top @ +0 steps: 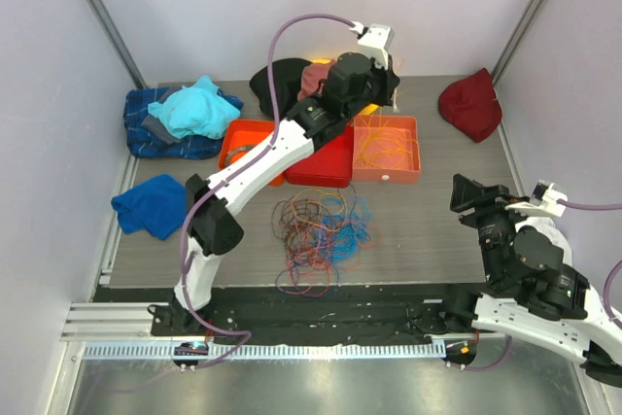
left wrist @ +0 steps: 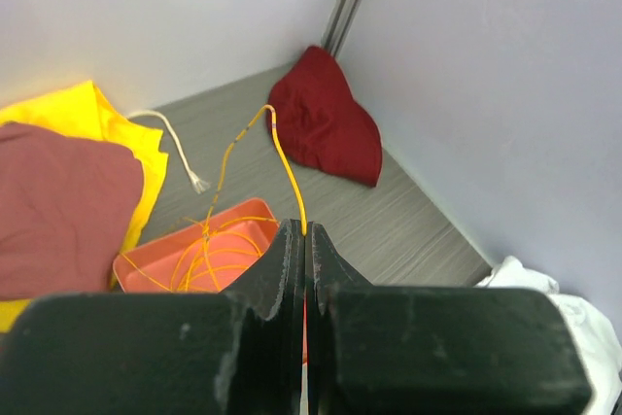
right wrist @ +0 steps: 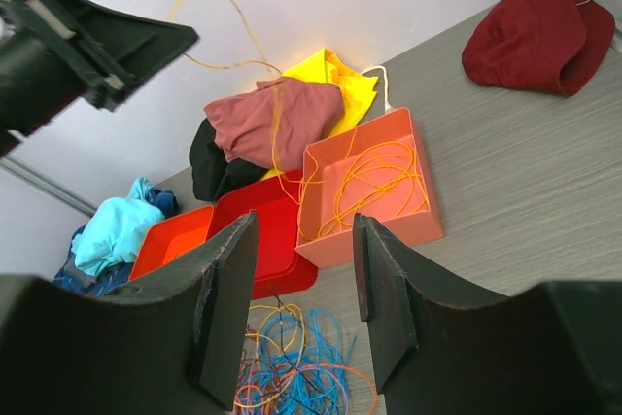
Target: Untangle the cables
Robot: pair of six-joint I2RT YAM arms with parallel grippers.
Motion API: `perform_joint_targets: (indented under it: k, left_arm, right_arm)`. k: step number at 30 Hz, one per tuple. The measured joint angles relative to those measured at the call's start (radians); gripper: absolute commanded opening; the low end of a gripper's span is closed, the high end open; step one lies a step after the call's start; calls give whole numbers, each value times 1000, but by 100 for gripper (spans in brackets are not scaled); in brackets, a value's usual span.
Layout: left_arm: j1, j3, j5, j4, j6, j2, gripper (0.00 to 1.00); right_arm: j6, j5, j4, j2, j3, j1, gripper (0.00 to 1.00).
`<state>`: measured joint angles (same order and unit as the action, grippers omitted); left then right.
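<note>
The cables (top: 321,230) lie in a loose tangle of blue, orange, yellow and purple loops on the table's middle, also seen low in the right wrist view (right wrist: 292,371). My left gripper (top: 385,85) hangs high over the salmon tray (top: 413,148), shut on a yellow cable (left wrist: 292,177) that drapes down into the tray (left wrist: 146,258), where more yellow loops (right wrist: 374,177) lie. The right gripper (right wrist: 306,308) is open and holds nothing. It sits at the right (top: 460,193), apart from the tangle.
A red tray (top: 321,164) and an orange tray (top: 243,138) adjoin the salmon one. Cloths lie around: dark red (top: 471,104) at back right, black, pink and yellow (right wrist: 330,75) behind the trays, teal and blue (top: 185,114) at left, blue (top: 151,206) nearer. A white cord (left wrist: 175,143) lies by the yellow cloth.
</note>
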<state>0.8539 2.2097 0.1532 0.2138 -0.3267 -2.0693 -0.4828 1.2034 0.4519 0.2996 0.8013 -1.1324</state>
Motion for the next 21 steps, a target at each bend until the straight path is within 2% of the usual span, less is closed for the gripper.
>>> perform_joint_targets:
  k: [9, 21]
  left_arm:
    - [-31, -6, -45, -21, -60, -129, 0]
    - [-39, -73, -55, 6, -85, -184, 0]
  right_arm:
    - [0, 4, 8, -16, -20, 0, 52]
    - [-2, 8, 27, -16, -33, 0, 52]
